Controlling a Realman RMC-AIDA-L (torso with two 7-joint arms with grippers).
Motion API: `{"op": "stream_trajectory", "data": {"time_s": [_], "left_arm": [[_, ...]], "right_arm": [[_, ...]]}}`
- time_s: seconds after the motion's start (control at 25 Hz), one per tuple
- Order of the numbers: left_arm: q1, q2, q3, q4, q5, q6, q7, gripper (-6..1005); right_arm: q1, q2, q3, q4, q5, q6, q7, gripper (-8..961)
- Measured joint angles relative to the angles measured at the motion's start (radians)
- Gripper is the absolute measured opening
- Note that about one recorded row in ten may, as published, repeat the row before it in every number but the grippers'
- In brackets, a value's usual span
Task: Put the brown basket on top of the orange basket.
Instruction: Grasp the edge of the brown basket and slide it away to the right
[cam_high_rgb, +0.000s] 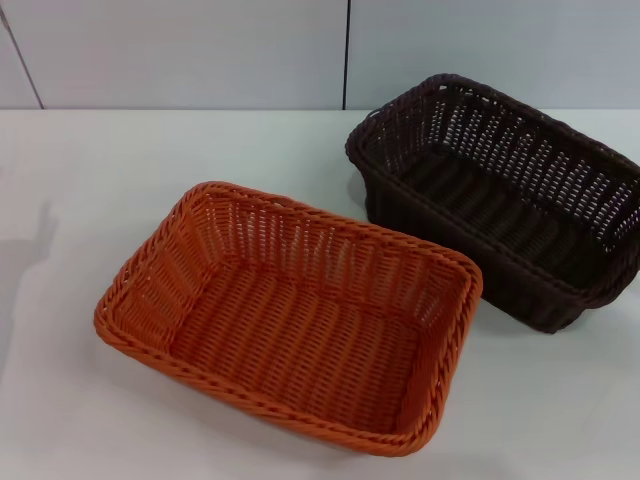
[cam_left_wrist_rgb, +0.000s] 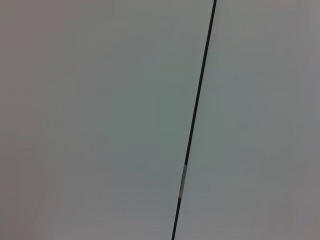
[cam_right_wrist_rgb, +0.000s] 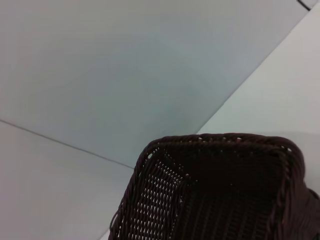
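While I look down from the head camera, the orange basket (cam_high_rgb: 290, 320) sits upright on the white table (cam_high_rgb: 80, 200), toward the near left, its mouth open and nothing inside; the brown basket (cam_high_rgb: 500, 195) stands upright on the same table behind it and to the right, its near corner just beside the orange one's far right corner, though I cannot tell whether the rims touch; neither arm shows in this view. My left wrist camera gives me only a pale wall panel (cam_left_wrist_rgb: 100, 120) crossed by a dark seam (cam_left_wrist_rgb: 195, 115); my right wrist camera looks over one end of the brown basket (cam_right_wrist_rgb: 210, 195), with the wall beyond; neither gripper appears in any view, so I cannot tell whether the fingers stand apart or together.
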Motion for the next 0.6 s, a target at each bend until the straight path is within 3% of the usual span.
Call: {"op": "stream_trajectory", "data": {"time_s": [0.6], "left_arm": [[-0.002, 0.005, 0.006, -0.004, 0.000, -0.012, -0.002, 765]], "right_arm": [[0.015, -0.007, 0.019, 0.149, 0.076, 0.034, -0.081, 702]]}}
